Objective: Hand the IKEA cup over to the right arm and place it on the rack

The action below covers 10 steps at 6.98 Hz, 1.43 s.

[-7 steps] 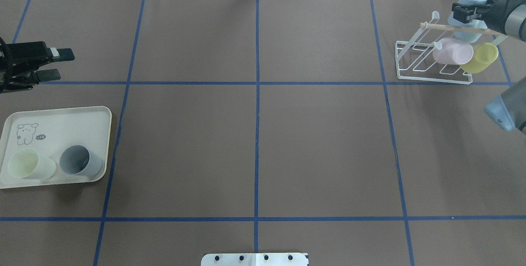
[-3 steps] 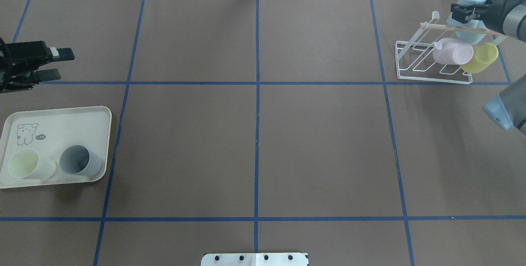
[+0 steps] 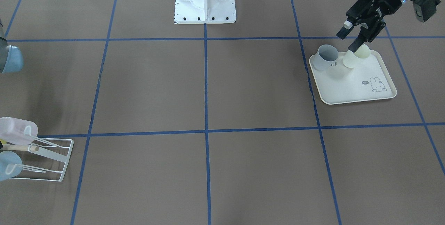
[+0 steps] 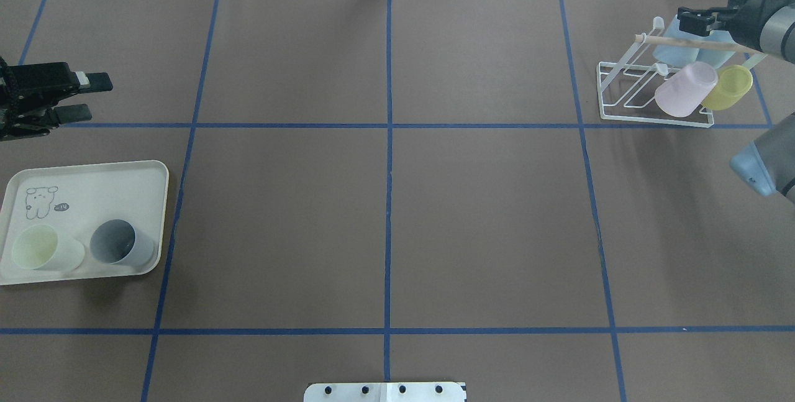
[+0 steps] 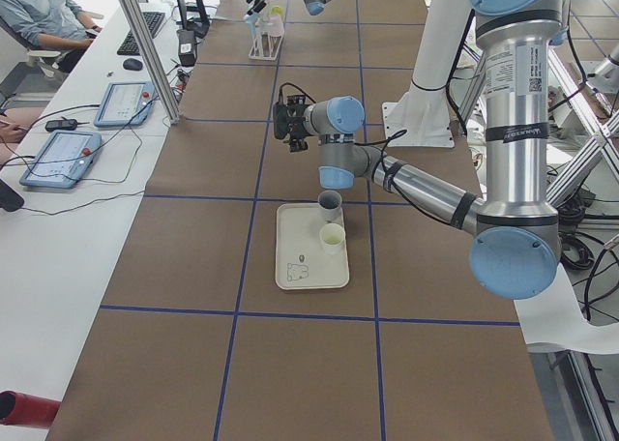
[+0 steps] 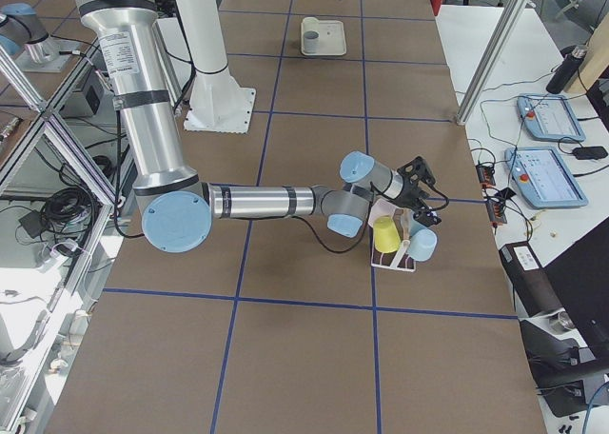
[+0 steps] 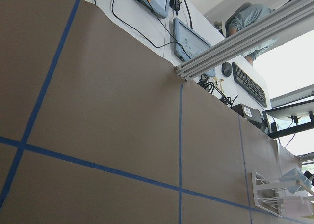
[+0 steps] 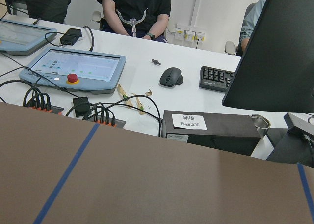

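Right gripper (image 4: 683, 18): at rack's far side, open near pale blue cup (image 4: 695, 38)
Rack (image 4: 627, 88): far right tabletop, holding pink cup (image 4: 685, 89) and yellow cup (image 4: 730, 87)
Left gripper (image 4: 87, 99): open, empty, beyond tray (image 4: 93, 181)

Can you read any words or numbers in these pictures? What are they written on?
No text here can be read for sure.
White label on the black box: printed characters, too blurred to read.
Dark bubble beside the rabbit drawing on the tray: too small to read.
Printed strip on the left arm: too small to read.
Keyboard keys: too small to read.
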Each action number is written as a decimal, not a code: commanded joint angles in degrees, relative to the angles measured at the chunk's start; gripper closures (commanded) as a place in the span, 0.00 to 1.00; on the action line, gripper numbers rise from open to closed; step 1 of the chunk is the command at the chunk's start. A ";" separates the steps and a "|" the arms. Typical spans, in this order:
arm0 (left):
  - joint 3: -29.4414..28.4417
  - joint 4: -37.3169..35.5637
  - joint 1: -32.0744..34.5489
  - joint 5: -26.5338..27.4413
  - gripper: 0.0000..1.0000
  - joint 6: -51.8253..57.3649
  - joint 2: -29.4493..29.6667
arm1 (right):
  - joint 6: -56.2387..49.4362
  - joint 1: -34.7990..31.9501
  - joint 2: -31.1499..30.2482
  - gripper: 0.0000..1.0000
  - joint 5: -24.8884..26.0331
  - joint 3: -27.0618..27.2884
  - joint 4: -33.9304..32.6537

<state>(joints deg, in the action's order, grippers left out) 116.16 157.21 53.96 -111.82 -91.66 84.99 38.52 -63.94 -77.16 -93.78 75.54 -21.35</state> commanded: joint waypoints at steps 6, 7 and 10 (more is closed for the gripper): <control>0.03 -8.62 13.76 -10.95 0.00 26.33 -6.50 | 1.02 -8.05 -2.80 0.00 -19.59 18.18 -13.92; -0.06 -14.33 16.24 -11.40 0.00 37.49 -7.81 | 3.03 -8.05 -3.17 0.00 -21.69 24.24 -20.08; -1.10 -22.74 16.44 -11.23 0.00 58.83 -16.57 | 14.27 -5.34 -2.03 0.00 -29.18 28.69 -21.63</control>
<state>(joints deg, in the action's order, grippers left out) 115.57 136.29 70.41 -123.06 -39.32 72.28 49.23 -70.91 -79.49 -121.21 102.94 -42.74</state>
